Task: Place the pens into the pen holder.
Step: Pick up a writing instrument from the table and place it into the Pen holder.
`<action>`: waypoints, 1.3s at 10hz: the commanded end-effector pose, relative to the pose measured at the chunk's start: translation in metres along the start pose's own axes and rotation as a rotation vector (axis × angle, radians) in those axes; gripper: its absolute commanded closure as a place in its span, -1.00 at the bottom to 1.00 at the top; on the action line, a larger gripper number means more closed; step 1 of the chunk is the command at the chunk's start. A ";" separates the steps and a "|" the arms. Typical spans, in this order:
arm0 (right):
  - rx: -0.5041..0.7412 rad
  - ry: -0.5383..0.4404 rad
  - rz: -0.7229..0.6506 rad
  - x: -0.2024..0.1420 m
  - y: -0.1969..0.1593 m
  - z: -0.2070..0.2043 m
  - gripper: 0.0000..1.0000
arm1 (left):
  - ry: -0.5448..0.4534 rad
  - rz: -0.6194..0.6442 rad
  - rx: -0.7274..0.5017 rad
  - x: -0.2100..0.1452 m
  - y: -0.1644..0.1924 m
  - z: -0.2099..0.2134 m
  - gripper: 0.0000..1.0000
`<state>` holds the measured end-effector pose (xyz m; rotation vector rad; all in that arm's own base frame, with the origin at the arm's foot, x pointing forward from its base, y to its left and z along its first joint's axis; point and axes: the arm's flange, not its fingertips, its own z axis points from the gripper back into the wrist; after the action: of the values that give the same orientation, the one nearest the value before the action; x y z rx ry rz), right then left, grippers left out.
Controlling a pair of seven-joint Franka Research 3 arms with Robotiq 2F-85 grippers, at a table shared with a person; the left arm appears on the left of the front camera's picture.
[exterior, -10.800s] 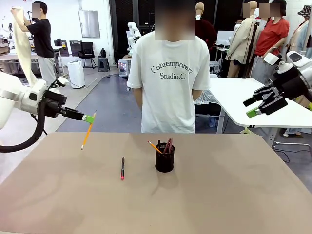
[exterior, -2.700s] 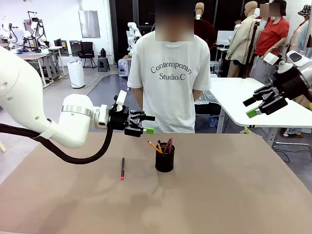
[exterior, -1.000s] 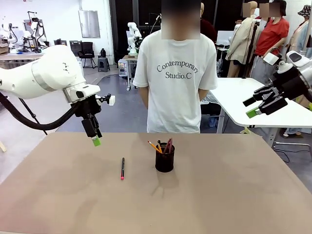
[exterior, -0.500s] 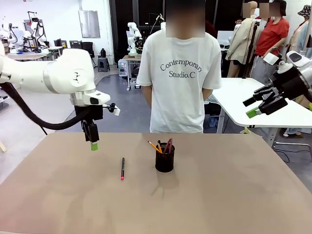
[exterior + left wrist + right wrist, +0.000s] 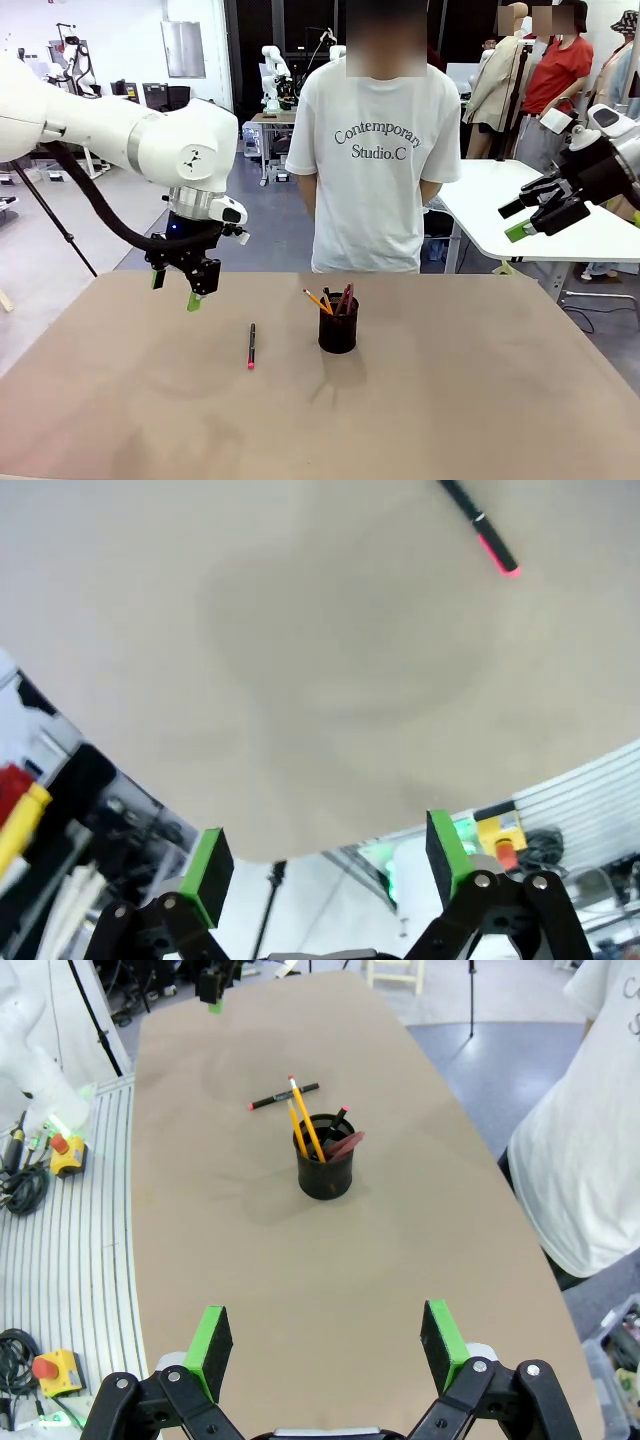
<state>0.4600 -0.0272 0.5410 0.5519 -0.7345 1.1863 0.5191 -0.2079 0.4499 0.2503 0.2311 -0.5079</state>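
Observation:
A black pen with a red tip (image 5: 251, 345) lies flat on the tan table (image 5: 450, 400), left of the pen holder (image 5: 338, 324). This black mesh cup stands upright with a yellow pencil (image 5: 317, 300) and a dark-red pen (image 5: 346, 297) leaning in it. My left gripper (image 5: 177, 291) points down, open with nothing in it, well above the table, left of and beyond the lying pen. In the left wrist view the pen (image 5: 480, 527) is far up at the right, beyond the gripper (image 5: 325, 858). My right gripper (image 5: 531, 219) hangs open, high at the right. In its wrist view it (image 5: 325, 1345) looks down on the holder (image 5: 326, 1165) and the lying pen (image 5: 283, 1096).
A person in a white T-shirt (image 5: 378, 160) stands at the table's far edge behind the holder, arms behind the back. A white table (image 5: 520, 200) stands beyond at the right. In the right wrist view, cables and an emergency button (image 5: 50, 1370) lie off the table's side.
My left arm has swung its elbow to the right and rolled the wrist, so both green pads now face the camera; the gripper stays over the table's left part. The person shifted slightly right.

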 end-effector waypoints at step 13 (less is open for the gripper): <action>-0.012 0.007 0.007 0.002 0.000 -0.001 -1.00 | -0.307 0.292 -0.079 0.035 -0.020 -0.035 -1.00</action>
<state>0.4600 -0.0272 0.5409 0.5520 -0.7345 1.1863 0.5311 -0.2329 0.3995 0.1261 -0.0943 -0.2348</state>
